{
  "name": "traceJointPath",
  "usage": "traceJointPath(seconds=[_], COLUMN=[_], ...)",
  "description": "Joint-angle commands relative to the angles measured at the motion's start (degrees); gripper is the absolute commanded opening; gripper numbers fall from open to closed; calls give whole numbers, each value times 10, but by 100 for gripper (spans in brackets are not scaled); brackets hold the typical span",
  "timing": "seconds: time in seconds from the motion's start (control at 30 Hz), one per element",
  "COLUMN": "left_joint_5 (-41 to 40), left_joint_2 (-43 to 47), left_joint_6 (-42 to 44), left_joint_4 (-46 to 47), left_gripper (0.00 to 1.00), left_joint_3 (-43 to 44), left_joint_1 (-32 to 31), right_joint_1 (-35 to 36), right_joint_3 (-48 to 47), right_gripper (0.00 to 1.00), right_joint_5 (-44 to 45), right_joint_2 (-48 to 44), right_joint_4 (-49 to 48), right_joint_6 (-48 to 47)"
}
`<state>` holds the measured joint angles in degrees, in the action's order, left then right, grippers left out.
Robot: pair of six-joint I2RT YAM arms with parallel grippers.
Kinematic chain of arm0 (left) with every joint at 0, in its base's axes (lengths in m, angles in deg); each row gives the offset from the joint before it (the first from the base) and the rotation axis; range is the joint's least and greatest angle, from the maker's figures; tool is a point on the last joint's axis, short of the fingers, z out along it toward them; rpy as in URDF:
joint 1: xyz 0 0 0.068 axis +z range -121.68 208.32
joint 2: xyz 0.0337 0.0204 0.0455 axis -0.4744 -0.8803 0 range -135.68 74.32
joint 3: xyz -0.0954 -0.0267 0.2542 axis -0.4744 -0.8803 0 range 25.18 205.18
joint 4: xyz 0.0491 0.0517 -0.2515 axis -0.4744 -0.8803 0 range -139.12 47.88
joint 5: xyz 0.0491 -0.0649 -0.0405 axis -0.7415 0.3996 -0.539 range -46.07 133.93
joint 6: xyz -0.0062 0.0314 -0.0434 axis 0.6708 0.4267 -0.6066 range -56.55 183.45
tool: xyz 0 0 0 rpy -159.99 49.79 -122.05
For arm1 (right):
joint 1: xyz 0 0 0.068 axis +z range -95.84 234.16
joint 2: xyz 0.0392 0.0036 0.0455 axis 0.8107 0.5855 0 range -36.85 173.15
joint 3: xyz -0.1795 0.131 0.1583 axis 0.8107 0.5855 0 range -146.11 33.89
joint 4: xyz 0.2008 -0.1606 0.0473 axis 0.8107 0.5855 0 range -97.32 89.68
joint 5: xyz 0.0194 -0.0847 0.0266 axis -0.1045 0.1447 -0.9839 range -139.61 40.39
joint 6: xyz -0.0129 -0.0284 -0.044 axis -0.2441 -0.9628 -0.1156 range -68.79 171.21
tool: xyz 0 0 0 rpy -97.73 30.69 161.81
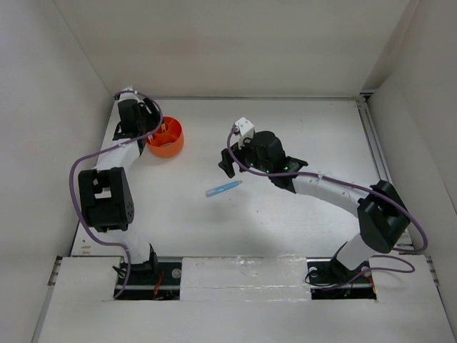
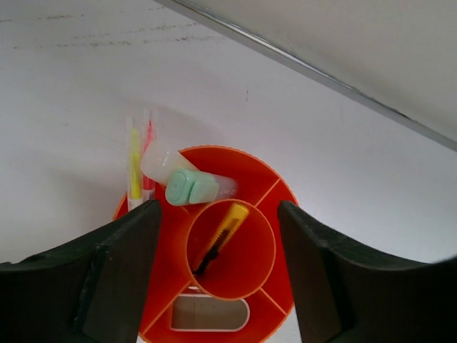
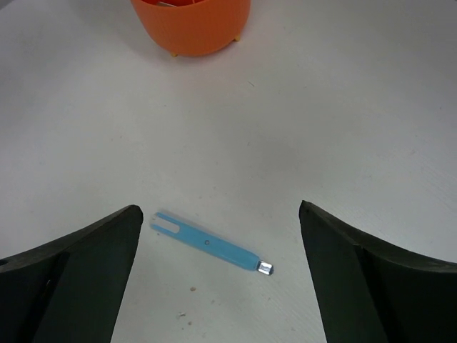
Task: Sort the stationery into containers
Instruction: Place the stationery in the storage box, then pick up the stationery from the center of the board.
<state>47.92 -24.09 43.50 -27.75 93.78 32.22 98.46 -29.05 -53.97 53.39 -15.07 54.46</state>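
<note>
The orange tub (image 1: 166,138) stands at the back left. My left gripper (image 1: 145,127) hovers right over it, open and empty. In the left wrist view (image 2: 218,218) the tub (image 2: 275,193) holds a black-tipped yellow box cutter (image 2: 223,234) in its round middle cell, a pale green marker (image 2: 187,186), yellow (image 2: 133,166) and pink (image 2: 148,146) pens standing at its left rim, and a whitish eraser (image 2: 211,315) in a near cell. A thin blue pen (image 1: 223,189) lies on the table. My right gripper (image 1: 228,165) is open above it, and the pen (image 3: 211,247) lies below its open jaws (image 3: 220,214).
White walls enclose the table on the left, back and right. A metal rail (image 1: 371,136) runs along the right edge. The tub also shows at the top of the right wrist view (image 3: 191,25), well beyond the blue pen.
</note>
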Motion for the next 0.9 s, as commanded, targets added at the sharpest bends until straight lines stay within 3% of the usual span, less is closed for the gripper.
traceJointPath(seconds=[0.0, 0.1, 0.13, 0.27, 0.33, 0.53, 0.87], left_joint_5=[27, 32, 32, 38, 44, 37, 94], left_joint_2=[58, 114, 128, 171, 184, 197, 156], left_joint_6=[0, -16, -16, -22, -22, -15, -63], left_joint_4=[36, 50, 51, 4, -41, -139, -188], left_gripper=[63, 85, 99, 99, 99, 99, 99], left_joint_3=[-11, -16, -16, 16, 51, 147, 199], left_joint_1=[2, 2, 2, 2, 2, 2, 2], right_joint_1=[11, 18, 24, 37, 37, 32, 50], right_joint_3=[-21, -64, -77, -141, -183, -212, -265], right_gripper=[100, 100, 100, 100, 100, 99, 97], right_joint_5=[39, 101, 151, 253, 315, 295, 319], right_joint_2=[17, 46, 56, 105, 132, 166, 222], right_joint_4=[-9, 70, 94, 205, 288, 396, 517], right_joint_6=[-7, 24, 45, 129, 222, 437, 600])
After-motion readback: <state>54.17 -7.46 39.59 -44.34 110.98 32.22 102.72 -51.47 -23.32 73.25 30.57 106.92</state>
